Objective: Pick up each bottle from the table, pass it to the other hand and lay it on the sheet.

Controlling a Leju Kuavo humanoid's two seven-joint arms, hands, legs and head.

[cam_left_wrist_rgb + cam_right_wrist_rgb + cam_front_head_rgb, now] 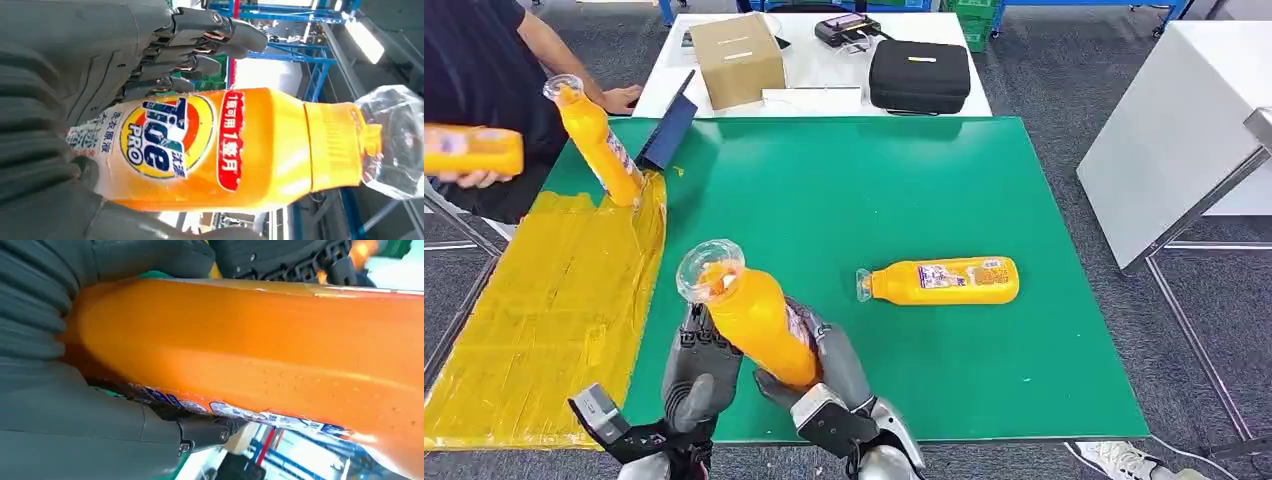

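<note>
Both hands are meeting low over the near edge of the green table [904,190], with an orange bottle [759,322] between them, tilted so that its clear cap [708,270] is pointing up and away from the robot. The right hand [839,375] is gripping the bottle's lower body, its fingers [200,432] wrapping around the base. The left hand [696,372] is lying against the bottle's other side; in the left wrist view its fingers [210,47] are stretched out open beside the bottle [225,150], and the thumb is standing clear of it. A second bottle [944,281] is lying on its side on the table, well apart to the right. A third bottle [599,142] is standing tilted at the far edge of the yellow sheet [544,310], which is covering the table's left end. A person [494,60] at the far left is holding a fourth bottle [472,150].
</note>
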